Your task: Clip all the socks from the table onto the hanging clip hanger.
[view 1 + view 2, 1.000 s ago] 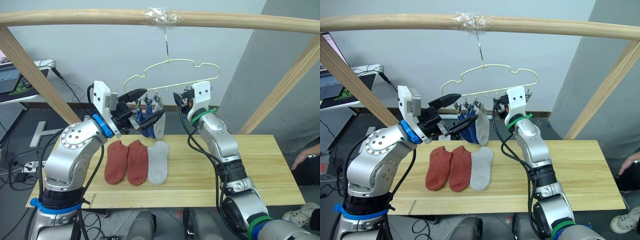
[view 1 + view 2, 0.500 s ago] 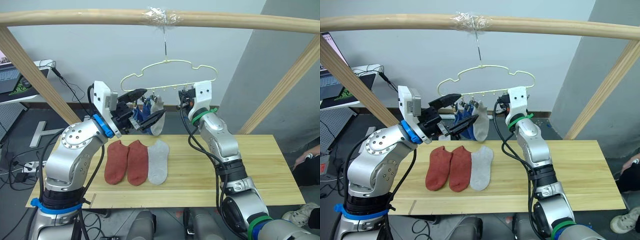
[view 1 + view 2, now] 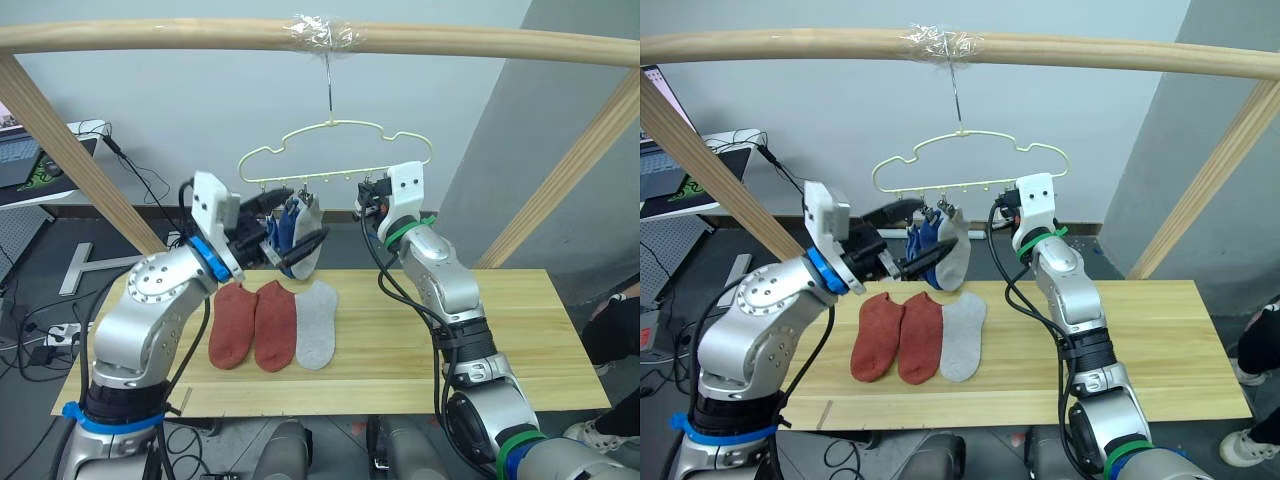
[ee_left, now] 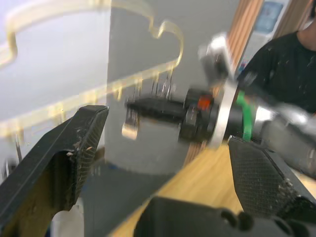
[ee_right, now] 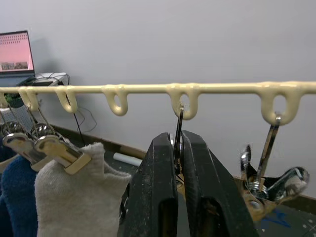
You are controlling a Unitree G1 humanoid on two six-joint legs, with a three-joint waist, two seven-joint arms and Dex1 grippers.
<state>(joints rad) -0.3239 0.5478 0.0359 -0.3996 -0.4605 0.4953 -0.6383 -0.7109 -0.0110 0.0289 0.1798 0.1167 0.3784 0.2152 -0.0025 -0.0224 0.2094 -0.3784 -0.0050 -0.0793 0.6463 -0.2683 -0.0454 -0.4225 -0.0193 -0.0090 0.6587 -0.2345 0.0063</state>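
Note:
The pale yellow-green clip hanger (image 3: 335, 148) hangs by its hook from the taped top pole. Two blue socks (image 3: 281, 229) and a light grey sock (image 3: 306, 222) hang from its left clips. On the table (image 3: 520, 330) lie two rust-red socks (image 3: 232, 322) side by side and a grey sock (image 3: 318, 322). My left gripper (image 3: 290, 222) is open, its fingers in front of the hanging socks. My right gripper (image 5: 178, 143) is shut on a metal clip (image 5: 178, 121) right of the middle of the hanger bar, beside the hung grey sock (image 5: 74, 197).
A round wooden pole frame (image 3: 150, 35) spans the top, with slanted legs at both sides. A laptop (image 3: 22, 155) sits on a desk at the far left. A person's leg (image 3: 620, 335) shows at the right edge. Another clip (image 5: 269, 182) hangs beside my right fingers.
The hanger and its hung socks have swung slightly left. My left arm has dropped slightly. My right gripper stayed with the hanger.

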